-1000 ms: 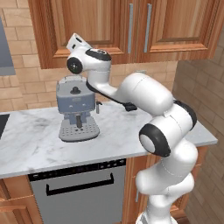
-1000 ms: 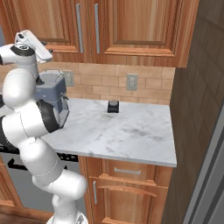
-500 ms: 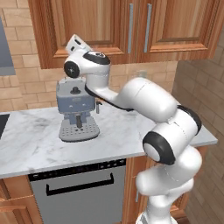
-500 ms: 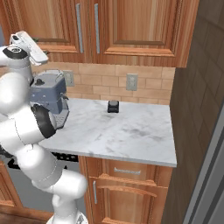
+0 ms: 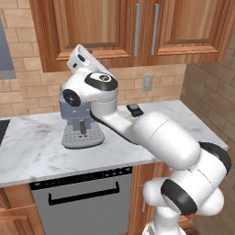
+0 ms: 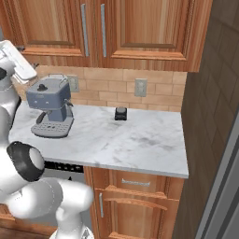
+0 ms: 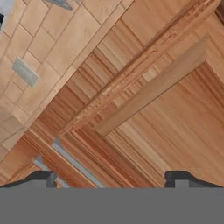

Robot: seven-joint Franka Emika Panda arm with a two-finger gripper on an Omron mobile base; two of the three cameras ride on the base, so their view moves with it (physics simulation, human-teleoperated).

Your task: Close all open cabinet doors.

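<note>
Two reddish-brown upper cabinet doors hang above the counter, the left door [image 5: 87, 27] and the right door [image 5: 193, 23], and both look flush with the cabinet front. Their silver bar handles [image 5: 137, 30] meet at the centre. My gripper [image 5: 79, 56] is raised in front of the lower edge of the left door. In the hand view the door panel [image 7: 166, 113] is some way off, and the gripper [image 7: 113, 180] is open with nothing between its dark fingertips [image 7: 43, 177]. The right base view shows the same doors [image 6: 149, 25] and my hand [image 6: 16, 63] at the far left.
A grey coffee machine [image 5: 80, 126] stands on the marble counter [image 5: 27, 147] below my hand. A small dark object [image 6: 121, 113] sits by the brick backsplash under a wall outlet [image 6: 140, 87]. A grey dishwasher front [image 5: 82, 206] is under the counter. A dark wall [image 6: 210, 116] borders the right.
The jaws have gone from shut to open. The hand has moved down and back from the left door while the arm's elbow has swung lower and nearer the cameras.
</note>
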